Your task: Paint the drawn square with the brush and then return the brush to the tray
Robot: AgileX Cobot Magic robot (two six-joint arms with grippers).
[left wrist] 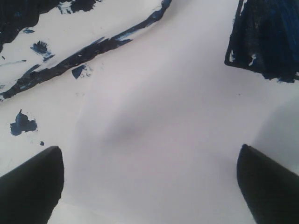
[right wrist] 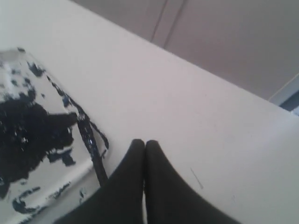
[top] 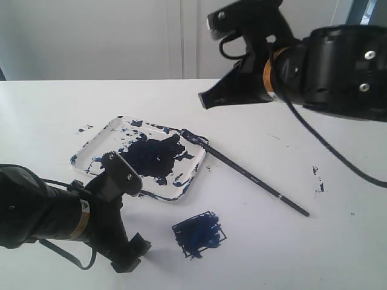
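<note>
The white tray (top: 97,144), smeared with a blue-black blotch, lies left of centre. The black-handled brush (top: 248,175) lies free on the table, its paint-laden tip resting on the tray's right corner and its handle running toward the front right. The drawn square (top: 199,234), scribbled dark blue, sits in front of the tray. My left gripper (top: 132,257) is low over the table left of the square, open with nothing between its fingers (left wrist: 32,186); the square (left wrist: 266,37) shows beyond them. My right gripper (top: 205,99) hovers above the brush tip (right wrist: 88,135), shut and empty, beside the tray (right wrist: 46,179).
Blue paint specks (top: 317,179) mark the table at the right, and a small smear (top: 84,128) lies left of the tray. The right arm's black cable (top: 338,154) hangs over the right side. A wall stands behind the table's far edge.
</note>
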